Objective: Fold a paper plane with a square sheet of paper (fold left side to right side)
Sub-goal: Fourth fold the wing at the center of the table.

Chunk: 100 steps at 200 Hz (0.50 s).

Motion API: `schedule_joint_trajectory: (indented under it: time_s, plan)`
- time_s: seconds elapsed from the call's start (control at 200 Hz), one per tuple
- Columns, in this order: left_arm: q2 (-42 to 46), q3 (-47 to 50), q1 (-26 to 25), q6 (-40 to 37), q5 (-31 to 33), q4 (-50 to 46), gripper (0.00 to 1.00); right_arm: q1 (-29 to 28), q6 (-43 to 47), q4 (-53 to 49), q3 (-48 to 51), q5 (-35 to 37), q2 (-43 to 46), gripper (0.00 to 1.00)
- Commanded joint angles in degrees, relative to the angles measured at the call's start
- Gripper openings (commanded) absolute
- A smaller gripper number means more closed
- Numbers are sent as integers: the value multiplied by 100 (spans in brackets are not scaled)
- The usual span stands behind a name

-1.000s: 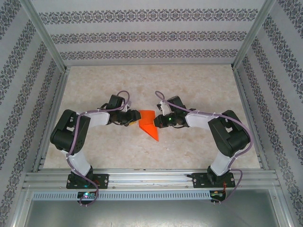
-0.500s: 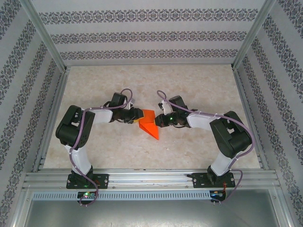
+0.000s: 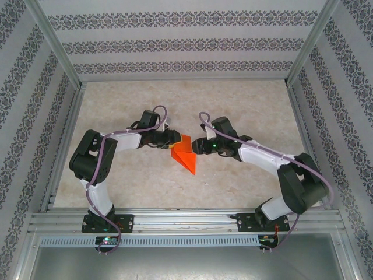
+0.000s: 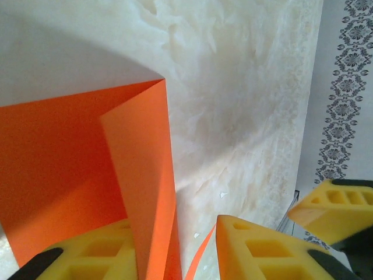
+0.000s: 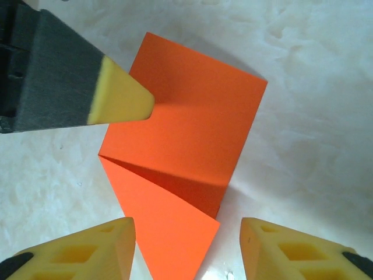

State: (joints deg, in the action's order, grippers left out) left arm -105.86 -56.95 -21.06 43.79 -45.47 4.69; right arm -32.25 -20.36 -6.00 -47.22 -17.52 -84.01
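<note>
- Swung the right arm's elbow outward and back toward its base since a second ago, leaving the forearm stretched long
- Pushed the left gripper (image 3: 173,140) forward over the orange paper (image 3: 185,156); sat at its left edge before
- Left the paper much where it lay, between the two grippers, pointed end toward the bases
- Stands partly open on the left: one yellow finger (image 4: 87,256) beside a folded flap (image 4: 143,192), clear gap to the other, nothing pinched
- Grips nothing with the right gripper (image 5: 186,233) either: jaws wide, paper's point between the tips, untouched
- Marbled table (image 3: 233,105) beneath, patterned walls (image 3: 175,46) around
- Juts across ahead of the right gripper with a left finger (image 5: 119,99), tip over the sheet, contact unclear
</note>
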Motion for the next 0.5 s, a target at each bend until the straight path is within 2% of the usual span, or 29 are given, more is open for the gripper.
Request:
schedule_joint_trajectory:
  time_s: [0.0,0.1,0.195,0.495]
  plan:
    - [191,-194,-89,-73,-63,-292,34,-549,173,-642,-53,1283,258,58]
    - [155,-269,-126,-96,-58,-376,34,-1072,80,-626,65,1919,298,63]
    - [124,-347,-180,-103,-51,-436,33,-1468,-35,-593,123,2299,190,65]
    - [86,-564,-301,-48,32,-565,31,-2018,-135,-402,166,2704,-287,63]
